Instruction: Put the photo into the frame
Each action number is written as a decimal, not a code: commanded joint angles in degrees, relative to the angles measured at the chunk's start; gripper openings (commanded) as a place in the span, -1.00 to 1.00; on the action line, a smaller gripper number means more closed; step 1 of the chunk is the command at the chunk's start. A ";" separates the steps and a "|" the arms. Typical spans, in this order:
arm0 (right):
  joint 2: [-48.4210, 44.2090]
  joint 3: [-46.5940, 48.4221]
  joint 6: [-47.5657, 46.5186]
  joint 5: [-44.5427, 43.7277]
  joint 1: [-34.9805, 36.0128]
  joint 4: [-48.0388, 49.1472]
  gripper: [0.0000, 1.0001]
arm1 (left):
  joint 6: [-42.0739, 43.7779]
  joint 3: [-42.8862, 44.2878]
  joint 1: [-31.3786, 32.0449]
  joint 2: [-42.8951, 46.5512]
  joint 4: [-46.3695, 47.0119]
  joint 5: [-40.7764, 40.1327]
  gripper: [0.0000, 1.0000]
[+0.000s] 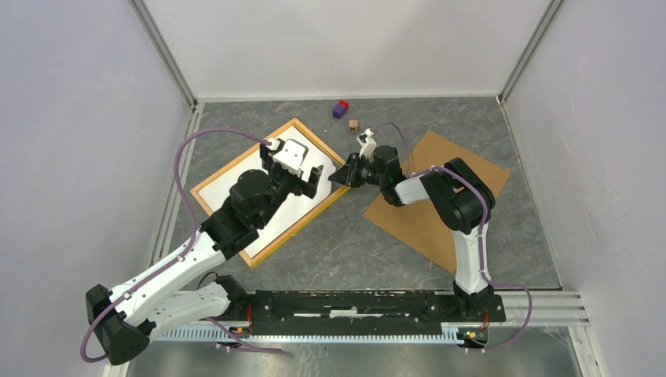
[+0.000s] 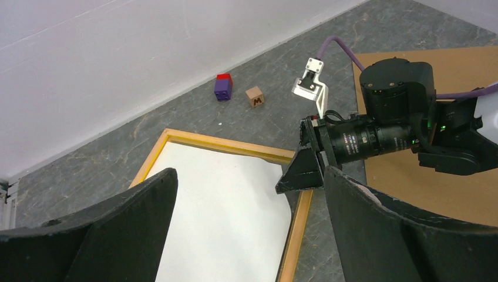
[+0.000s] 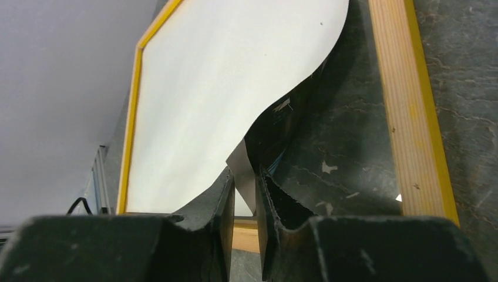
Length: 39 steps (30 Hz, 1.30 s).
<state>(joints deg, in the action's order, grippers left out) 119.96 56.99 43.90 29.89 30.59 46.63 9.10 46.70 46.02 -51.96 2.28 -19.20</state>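
Note:
The photo (image 1: 228, 185) lies white back up inside the orange-yellow wooden frame (image 1: 294, 126) at the table's left. Its corner nearest the right arm curls up off the dark inside of the frame (image 3: 405, 106). That raised corner of the photo (image 3: 223, 76) stands in the narrow gap between the fingers of my right gripper (image 3: 245, 176), which are slightly apart and not pinching it. In the top view my right gripper (image 1: 339, 174) sits at the frame's right edge. My left gripper (image 2: 251, 172) hovers wide open above the photo (image 2: 223, 211), holding nothing.
A brown backing board (image 1: 440, 188) lies under the right arm. A purple and red block (image 1: 340, 108) and a small wooden block (image 1: 354, 124) sit near the back wall. Grey walls close in both sides.

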 commanded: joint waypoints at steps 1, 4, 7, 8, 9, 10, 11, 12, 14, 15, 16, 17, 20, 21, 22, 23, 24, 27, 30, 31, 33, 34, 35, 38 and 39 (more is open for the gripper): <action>-3.48 3.04 -7.18 -1.87 0.57 -9.67 -0.48 | 1.05 1.03 -0.16 -0.13 1.23 -0.01 1.00; -5.69 3.89 -10.77 -4.78 0.56 -15.74 -0.42 | 0.94 1.04 -0.14 -0.19 1.23 0.12 1.00; -8.18 4.21 -14.45 -6.95 0.52 -20.45 -0.28 | 0.92 1.03 -0.14 -0.30 1.23 -0.01 1.00; -9.35 4.45 -16.19 -8.36 0.57 -22.72 -0.23 | 0.89 1.03 -0.14 -0.29 1.23 -0.03 1.00; -10.47 4.45 -17.75 -9.99 0.50 -24.56 -0.18 | 0.84 1.03 -0.13 -0.26 1.23 -0.03 1.00; -11.89 4.24 -19.67 -12.22 0.52 -26.75 -0.14 | 0.88 1.03 -0.16 -0.20 1.23 -0.06 1.00; -13.32 3.93 -21.14 -14.34 0.42 -29.03 -0.07 | 0.76 1.03 -0.12 -0.18 1.23 -0.06 1.00; -14.63 3.47 -22.88 -16.93 0.40 -30.39 0.02 | 0.81 1.03 -0.14 -0.15 1.23 -0.05 1.00; -17.37 1.54 -24.97 -21.03 -0.23 -32.23 0.20 | 0.63 1.03 -0.16 -0.11 1.23 -0.09 1.00; -18.80 0.09 -25.19 -20.69 -1.29 -32.21 0.28 | 0.50 1.03 -0.15 -0.11 1.23 -0.11 1.00; -19.98 -1.92 -24.74 -19.05 -2.48 -30.90 0.29 | 0.32 1.03 -0.14 -0.12 1.15 -0.18 1.00; -21.11 -4.03 -23.83 -18.18 -4.12 -29.41 0.32 | 0.18 1.07 -0.14 -0.15 1.14 -0.27 1.00; -25.14 -11.48 -22.70 -18.81 -7.39 -23.25 0.43 | -1.02 1.61 -0.14 -0.48 0.14 -0.51 1.00; -25.80 -12.47 -22.76 -19.06 -8.11 -23.31 0.41 | -1.62 2.25 -0.15 -0.82 -0.71 -0.29 1.00; -26.48 -12.83 -23.03 -19.00 -8.84 -24.19 0.40 | -2.07 3.06 -0.12 -1.20 -1.94 0.13 1.00; -27.02 -13.02 -23.34 -18.78 -9.17 -25.35 0.39 | -2.67 4.22 -0.14 -1.73 -4.28 0.53 1.00; -28.02 -13.53 -23.50 -18.58 -9.70 -26.42 0.39 | -3.65 5.24 -0.14 -2.26 -5.76 0.92 1.00; -32.44 -17.20 -23.34 -18.36 -10.24 -27.87 0.41 | -7.56 8.82 -0.10 -4.82 -10.21 3.62 1.00; -37.45 -21.40 -23.11 -18.11 -10.26 -29.85 0.39 | -11.44 13.06 -0.16 -8.88 -14.91 8.02 1.00; -39.70 -23.09 -22.74 -18.06 -10.29 -30.76 0.39 | -12.71 15.35 -0.16 -10.47 -17.66 8.90 1.00; -44.72 -26.77 -22.06 -18.07 -10.29 -32.74 0.43 | -17.06 22.21 -0.14 -14.57 -25.23 8.09 1.00; -47.86 -29.04 -21.98 -18.21 -10.33 -33.70 0.45 | -19.65 24.84 -0.14 -16.04 -29.33 7.65 1.00; -50.87 -30.98 -22.10 -19.44 -10.35 -35.22 0.48 | -21.37 27.43 -0.14 -17.47 -32.76 8.80 1.00; -58.11 -33.90 -23.74 -25.48 -10.31 -43.27 0.53 | -28.15 26.65 -0.14 -17.99 -33.23 14.03 1.00; -60.40 -34.96 -24.30 -27.15 -10.29 -45.25 0.54 | -30.58 23.61 -0.14 -17.27 -29.54 16.69 1.00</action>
<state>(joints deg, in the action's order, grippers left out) 66.39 24.95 21.52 9.72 20.25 10.26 -8.23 72.14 46.02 -70.41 -24.12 -10.31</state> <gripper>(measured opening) 0.759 0.996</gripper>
